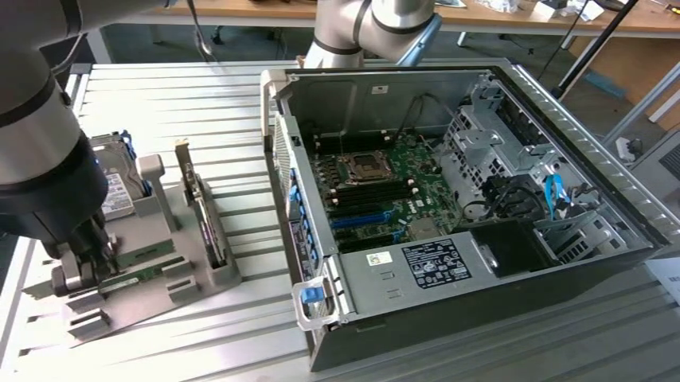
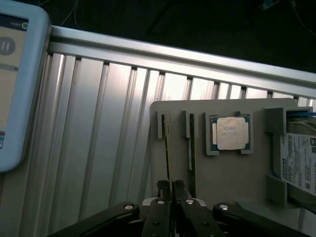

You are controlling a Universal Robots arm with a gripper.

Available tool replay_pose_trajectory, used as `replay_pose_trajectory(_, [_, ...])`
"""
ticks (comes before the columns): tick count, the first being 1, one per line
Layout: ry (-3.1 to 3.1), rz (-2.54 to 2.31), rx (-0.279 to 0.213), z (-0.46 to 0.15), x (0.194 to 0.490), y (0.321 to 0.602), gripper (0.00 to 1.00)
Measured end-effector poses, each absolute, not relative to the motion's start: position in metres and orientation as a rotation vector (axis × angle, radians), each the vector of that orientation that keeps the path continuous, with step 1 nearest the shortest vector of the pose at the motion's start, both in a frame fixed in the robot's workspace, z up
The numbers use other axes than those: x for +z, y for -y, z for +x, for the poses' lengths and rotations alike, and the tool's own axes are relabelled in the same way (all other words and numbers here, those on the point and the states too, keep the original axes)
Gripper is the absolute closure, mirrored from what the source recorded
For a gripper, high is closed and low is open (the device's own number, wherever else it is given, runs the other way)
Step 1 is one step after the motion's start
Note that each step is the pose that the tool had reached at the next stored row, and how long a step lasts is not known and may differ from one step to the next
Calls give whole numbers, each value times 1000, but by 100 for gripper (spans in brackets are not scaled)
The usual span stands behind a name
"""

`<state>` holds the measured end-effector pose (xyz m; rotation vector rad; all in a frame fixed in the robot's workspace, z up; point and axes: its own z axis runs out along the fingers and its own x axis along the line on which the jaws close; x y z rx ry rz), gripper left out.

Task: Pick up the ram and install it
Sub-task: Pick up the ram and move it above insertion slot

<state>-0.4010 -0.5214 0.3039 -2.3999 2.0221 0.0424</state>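
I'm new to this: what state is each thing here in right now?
gripper: shut on the ram.
ram: lifted out of its holder slot, gripped.
second ram stick: on edge in next slot, untouched.
processor chip: lying flat in its recess.
computer case: open, motherboard exposed.

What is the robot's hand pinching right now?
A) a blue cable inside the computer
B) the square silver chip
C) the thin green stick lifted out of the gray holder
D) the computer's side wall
C: the hand has its two fingers closed on the edge of the thin green stick, which is lifted out of its slot in the gray holder.
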Motion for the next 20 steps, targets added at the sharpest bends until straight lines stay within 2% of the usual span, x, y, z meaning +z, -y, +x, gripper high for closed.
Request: replay_pose_trajectory(20, [-2022,-2400,42,-401,361,521,86])
